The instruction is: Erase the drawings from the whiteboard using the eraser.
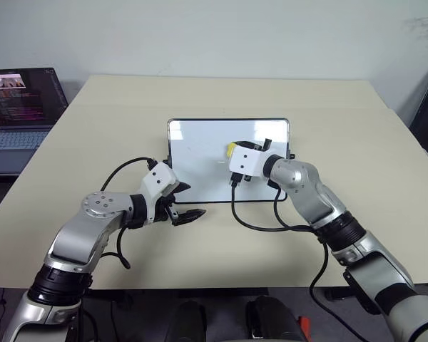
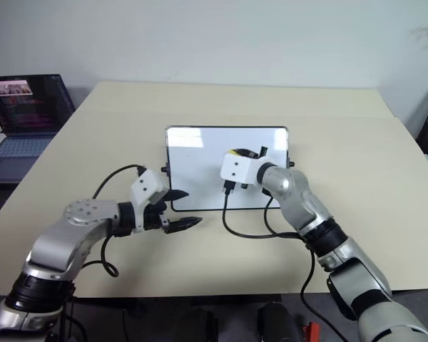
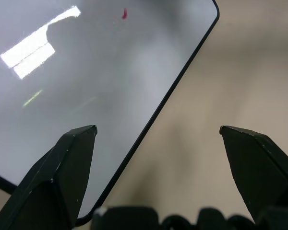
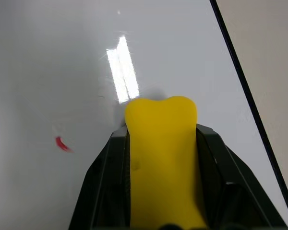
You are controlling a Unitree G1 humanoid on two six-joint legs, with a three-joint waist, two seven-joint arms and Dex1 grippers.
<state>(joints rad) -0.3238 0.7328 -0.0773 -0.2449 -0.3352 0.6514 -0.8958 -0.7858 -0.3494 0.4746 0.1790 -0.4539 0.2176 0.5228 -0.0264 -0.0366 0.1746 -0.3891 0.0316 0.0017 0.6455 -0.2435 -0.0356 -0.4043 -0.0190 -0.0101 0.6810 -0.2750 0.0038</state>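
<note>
eraser (image 4: 161, 158) between right gripper (image 4: 161, 139) fingers

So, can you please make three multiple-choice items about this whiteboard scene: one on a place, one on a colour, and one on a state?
1. Where does the laptop stand?
A. beyond the table's left edge
B. on the whiteboard
C. beside the right arm

2. What colour is the small mark left on the whiteboard?
A. blue
B. green
C. red

3. How is the right gripper?
A. open over the table
B. shut on the eraser
C. shut on a marker

Answers:
1. A, the head views show it at the far left, off the beige table.
2. C, both wrist views show one small red stroke on the white surface.
3. B, the right wrist view shows the yellow eraser clamped between the two black fingers, above the board.
</note>
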